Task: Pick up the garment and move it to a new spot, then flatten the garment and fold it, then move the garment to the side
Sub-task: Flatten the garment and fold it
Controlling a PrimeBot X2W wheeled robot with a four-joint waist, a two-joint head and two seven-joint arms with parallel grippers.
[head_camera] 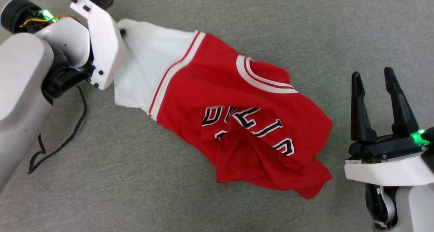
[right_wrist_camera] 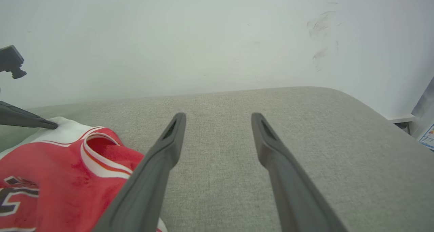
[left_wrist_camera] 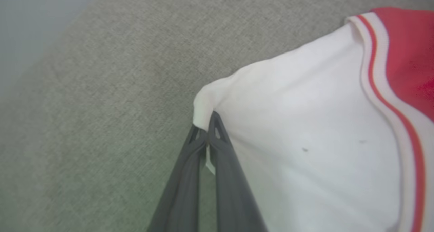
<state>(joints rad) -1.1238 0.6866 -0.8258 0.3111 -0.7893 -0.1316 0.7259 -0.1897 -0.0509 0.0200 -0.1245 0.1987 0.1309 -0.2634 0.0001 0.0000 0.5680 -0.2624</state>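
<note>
Head view shows you the wide grey woven fabric surface [head_camera: 237,18], and on it, from far left to near right, the red basketball-jersey garment [head_camera: 217,93] with white sleeves, white-and-red striped trim and black white-outlined block letters. It lies crumpled: the red body is bunched and lapped over itself at the near right, so the lettering is broken by folds. Judge it light, soft and limp; it should drape and drag, not keep its shape, so take it by corners, at a sleeve hem or shoulder. Your right gripper [head_camera: 372,72] stands wide and empty, just right of the red hem, apart from it. Your left gripper [left_wrist_camera: 206,132] is pinched tight on the far corner of the white sleeve [left_wrist_camera: 305,117]
</note>
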